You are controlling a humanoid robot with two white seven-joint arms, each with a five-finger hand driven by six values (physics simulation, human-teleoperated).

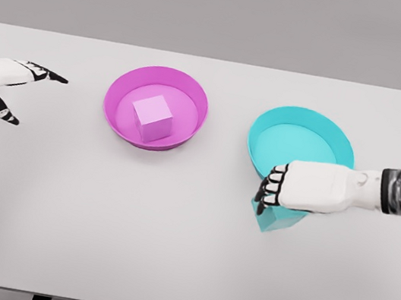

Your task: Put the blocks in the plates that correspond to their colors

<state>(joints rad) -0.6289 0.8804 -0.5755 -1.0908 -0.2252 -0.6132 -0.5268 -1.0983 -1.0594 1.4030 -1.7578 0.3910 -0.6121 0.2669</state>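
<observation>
Right robot hand (274,195): fingers curled over cyan block (275,219)
Cyan plate (301,145): just behind hand
Advice: lift block clear of rim before releasing

We look down from the robot's head, high and a bit far back. We face the white table (168,252) and see nearly all of it. There is only this one view.

Pink block (152,117): we see a pale pink cube resting flat inside the magenta plate (194,96), near its middle.
Magenta plate: round, shallow-walled, upright on the table, left of centre.
Cyan block (275,220): mostly hidden; we make out its lower corner just outside the cyan plate (309,120), at its near rim.
Cyan plate: round, upright, right of centre.
</observation>
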